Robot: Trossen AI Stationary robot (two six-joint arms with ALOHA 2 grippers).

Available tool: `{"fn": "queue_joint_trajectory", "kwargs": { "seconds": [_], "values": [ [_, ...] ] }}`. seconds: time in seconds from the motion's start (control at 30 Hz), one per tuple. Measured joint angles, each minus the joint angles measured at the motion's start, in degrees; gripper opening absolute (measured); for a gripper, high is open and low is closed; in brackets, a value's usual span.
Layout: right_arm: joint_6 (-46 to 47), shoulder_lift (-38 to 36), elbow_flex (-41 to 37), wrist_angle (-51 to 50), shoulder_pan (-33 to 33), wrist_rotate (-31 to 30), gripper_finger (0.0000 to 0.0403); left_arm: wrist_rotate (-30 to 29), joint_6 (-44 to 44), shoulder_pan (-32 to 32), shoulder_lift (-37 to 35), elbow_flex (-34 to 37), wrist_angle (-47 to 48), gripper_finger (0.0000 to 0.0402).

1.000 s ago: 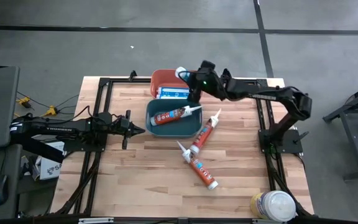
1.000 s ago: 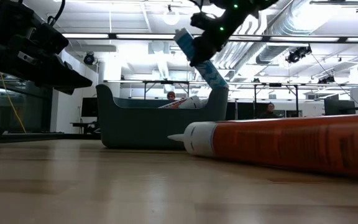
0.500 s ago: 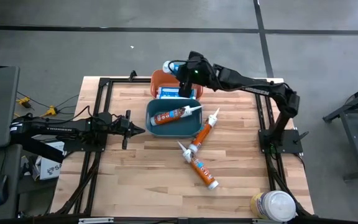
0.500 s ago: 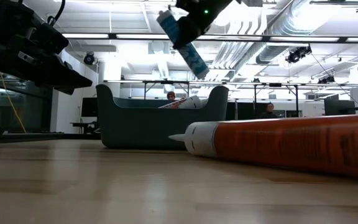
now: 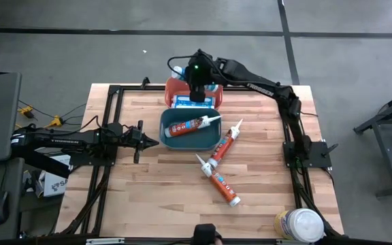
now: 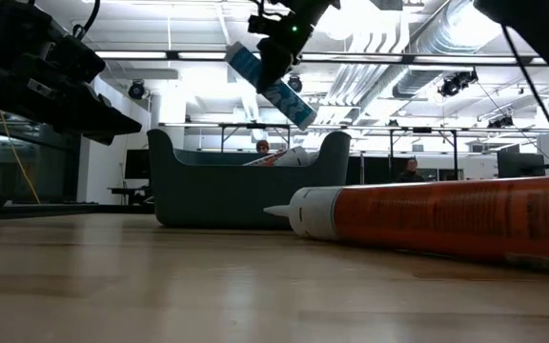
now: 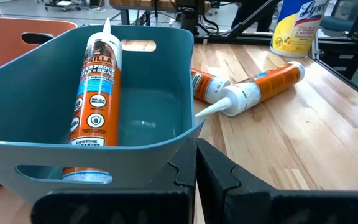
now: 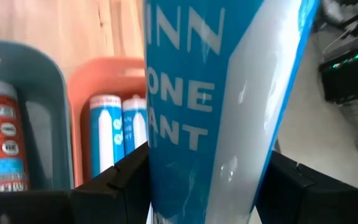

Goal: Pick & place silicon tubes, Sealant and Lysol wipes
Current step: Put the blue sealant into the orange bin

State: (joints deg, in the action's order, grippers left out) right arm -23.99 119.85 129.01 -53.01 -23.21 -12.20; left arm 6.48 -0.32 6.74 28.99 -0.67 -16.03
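Observation:
My right gripper [image 5: 194, 73] is shut on a blue-and-white sealant tube [image 8: 210, 106], held in the air over the far side of the orange bin [image 5: 175, 87]. Two more blue tubes [image 8: 114, 130] lie in that bin. An orange tube [image 5: 190, 125] lies in the blue bin [image 5: 213, 139]. Two orange tubes [image 5: 223, 143] [image 5: 218, 181] lie flat on the table. The Lysol wipes canister [image 5: 298, 224] stands at the near right corner. My left gripper [image 5: 152, 143] is shut and empty, just left of the blue bin. My right gripper pinches the blue-and-white tube's round body [image 8: 166, 155] between its two fingers [image 8: 114, 180], which lie across the tube. The tube is lifted clear and tilted, one end higher toward the table's left [image 6: 241, 59], the other slanting down [image 6: 298, 114].
The black frame rails [image 5: 114, 92] run along the table's left, far and right sides. Open wood lies at the near left [image 5: 148, 197]. The blue bin's wall [image 7: 104, 155] stands right in front of my left gripper.
My right gripper has carried the blue-and-white tube up and toward the table's far left, from beside the blue bin's far right corner to above the orange bin's far side. The tube has stayed tilted and clear of everything.

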Motion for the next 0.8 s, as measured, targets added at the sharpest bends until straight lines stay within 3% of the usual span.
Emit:
{"fn": "queue_joint_trajectory", "kwargs": {
  "seconds": [0.3,0.8],
  "values": [
    [0.0,1.4,3.3,-5.7,-3.2,8.9,0.0209,-0.2,0.0,0.0,0.0,0.0,0.0,0.0],
    [-2.0,8.4,3.2,-5.5,-3.9,9.8,0.0209,-0.1,0.0,0.0,0.0,0.0,0.0,0.0]
  ]
}}
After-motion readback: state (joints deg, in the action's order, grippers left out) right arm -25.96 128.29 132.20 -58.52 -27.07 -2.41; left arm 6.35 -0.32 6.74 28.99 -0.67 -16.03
